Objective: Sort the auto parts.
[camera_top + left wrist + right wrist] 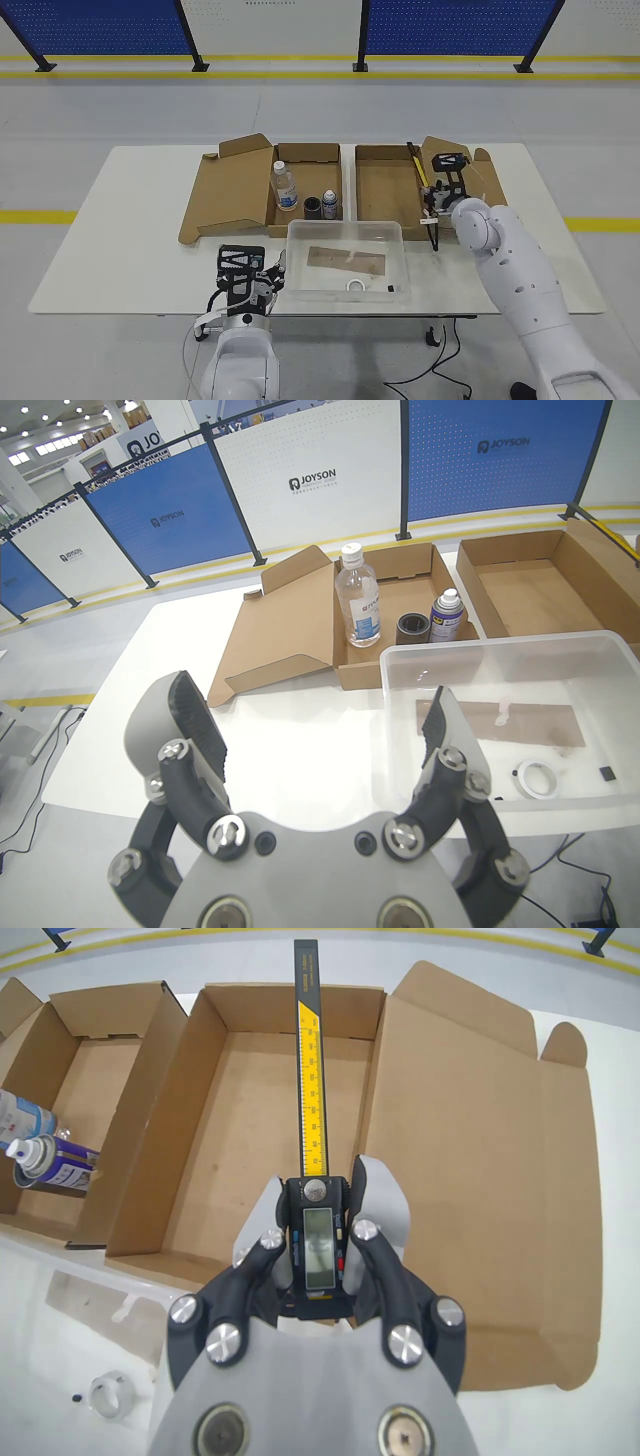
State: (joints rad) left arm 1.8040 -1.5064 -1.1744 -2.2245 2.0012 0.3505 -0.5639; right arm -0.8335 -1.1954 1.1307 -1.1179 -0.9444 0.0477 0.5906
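My right gripper [316,1188] is shut on a black digital caliper [314,1093] with a yellow scale, held over the right cardboard box [210,1168]; in the top view the right gripper [436,203] and caliper [419,165] sit at that box's [385,190] right wall. My left gripper [320,710] is open, hovering above the table near the front edge, left of the clear plastic bin [500,650]; from above the left gripper [262,272] is beside the bin [345,228]. In the bin lie a metal ring [536,778], a small black piece [607,773] and a brown sheet [525,727].
The left cardboard box [305,153] holds a water bottle [285,186], a black cylinder [312,207] and a spray can [330,204]. Box flaps spread to the left [225,195] and right [480,170]. The white table [120,230] is bare on its left part.
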